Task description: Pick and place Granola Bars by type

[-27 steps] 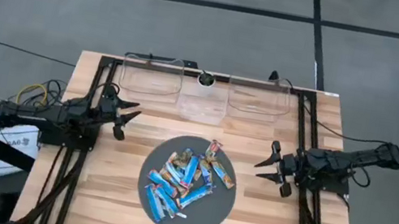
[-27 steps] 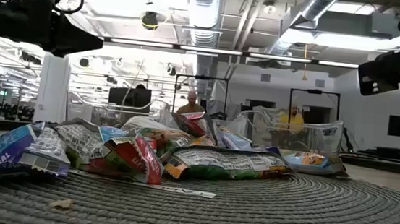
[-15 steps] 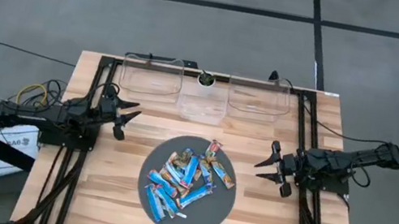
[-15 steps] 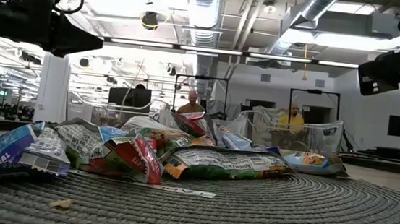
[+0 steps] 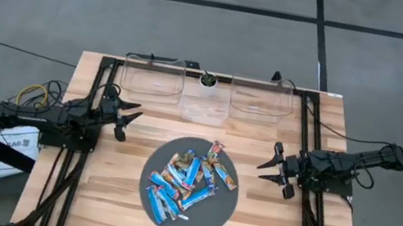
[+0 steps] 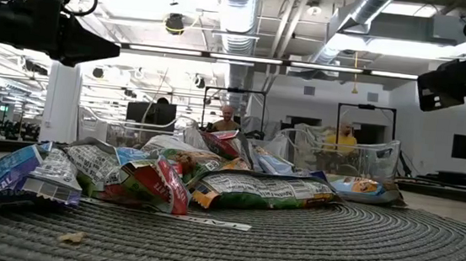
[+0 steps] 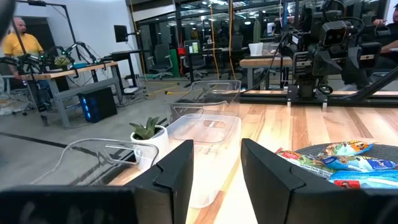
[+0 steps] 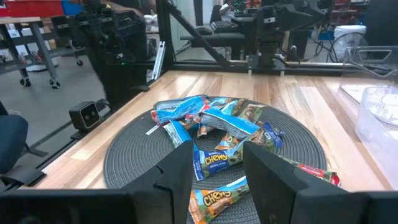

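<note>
The granola bars [image 5: 188, 179] lie in a loose pile on a round grey woven mat [image 5: 219, 212] at the table's middle; blue, blue-and-white and tan wrappers overlap one another. The pile also shows in the low view [image 6: 178, 176] and the right wrist view [image 8: 217, 134]. My left gripper [image 5: 131, 116] hovers open left of the mat, above the table. My right gripper [image 5: 276, 168] hovers open right of the mat, fingers pointing at the pile. Neither touches a bar.
Three clear plastic bins stand along the far edge: left [image 5: 153, 78], a smaller middle one [image 5: 204, 105], right [image 5: 262, 97]. A small potted plant [image 5: 207, 79] sits between them. Bare wood lies on both sides of the mat. People show in the room behind the table.
</note>
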You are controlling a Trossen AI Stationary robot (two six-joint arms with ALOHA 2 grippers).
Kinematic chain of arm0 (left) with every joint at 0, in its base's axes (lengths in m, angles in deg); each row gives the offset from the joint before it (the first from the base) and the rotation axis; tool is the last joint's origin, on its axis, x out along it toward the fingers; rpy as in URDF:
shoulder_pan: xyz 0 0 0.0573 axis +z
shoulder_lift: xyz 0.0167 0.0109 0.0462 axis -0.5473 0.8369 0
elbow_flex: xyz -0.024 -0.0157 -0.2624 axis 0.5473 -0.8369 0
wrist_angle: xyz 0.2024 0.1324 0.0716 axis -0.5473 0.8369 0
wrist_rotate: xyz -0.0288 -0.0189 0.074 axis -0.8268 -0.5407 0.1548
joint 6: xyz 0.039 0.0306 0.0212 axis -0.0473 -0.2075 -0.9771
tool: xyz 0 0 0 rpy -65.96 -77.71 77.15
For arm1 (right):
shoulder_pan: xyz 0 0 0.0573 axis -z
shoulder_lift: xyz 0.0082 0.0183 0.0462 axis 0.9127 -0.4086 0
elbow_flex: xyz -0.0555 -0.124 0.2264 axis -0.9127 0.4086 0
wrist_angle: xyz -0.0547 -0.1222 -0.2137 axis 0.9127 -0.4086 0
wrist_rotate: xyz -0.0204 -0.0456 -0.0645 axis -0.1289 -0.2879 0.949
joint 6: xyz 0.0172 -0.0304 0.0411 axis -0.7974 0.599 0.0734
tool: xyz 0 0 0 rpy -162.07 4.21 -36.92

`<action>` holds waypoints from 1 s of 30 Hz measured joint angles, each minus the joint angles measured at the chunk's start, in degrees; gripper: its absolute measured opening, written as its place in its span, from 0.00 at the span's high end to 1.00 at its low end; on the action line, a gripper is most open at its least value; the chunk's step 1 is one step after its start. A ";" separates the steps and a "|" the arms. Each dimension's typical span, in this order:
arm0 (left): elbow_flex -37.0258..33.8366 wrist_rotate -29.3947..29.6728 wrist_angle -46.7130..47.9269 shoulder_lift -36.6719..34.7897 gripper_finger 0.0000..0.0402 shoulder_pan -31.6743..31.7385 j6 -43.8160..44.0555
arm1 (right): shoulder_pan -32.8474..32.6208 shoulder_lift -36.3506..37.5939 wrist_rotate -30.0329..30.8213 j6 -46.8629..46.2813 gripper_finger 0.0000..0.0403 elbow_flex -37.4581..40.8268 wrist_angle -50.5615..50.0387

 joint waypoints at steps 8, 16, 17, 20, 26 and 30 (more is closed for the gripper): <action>-0.01 -0.02 0.01 0.01 0.68 0.00 0.00 | 0.00 -0.01 0.01 0.00 0.67 0.00 0.01; 0.00 -0.02 0.00 0.00 0.68 0.00 0.00 | 0.01 -0.02 0.01 0.00 0.67 0.00 0.00; 0.00 -0.02 0.00 0.00 0.68 -0.02 0.00 | 0.00 -0.02 0.00 0.00 0.67 0.00 0.00; 0.00 0.00 0.00 0.00 0.68 -0.01 0.00 | 0.00 0.00 -0.01 0.00 0.67 0.00 -0.01; -0.01 0.03 0.02 0.01 0.68 -0.02 1.73 | 0.00 -0.01 0.00 0.00 0.67 0.00 0.01; -0.02 -4.43 0.46 0.00 0.68 -0.10 20.09 | 0.00 0.00 0.00 0.00 0.67 0.00 0.00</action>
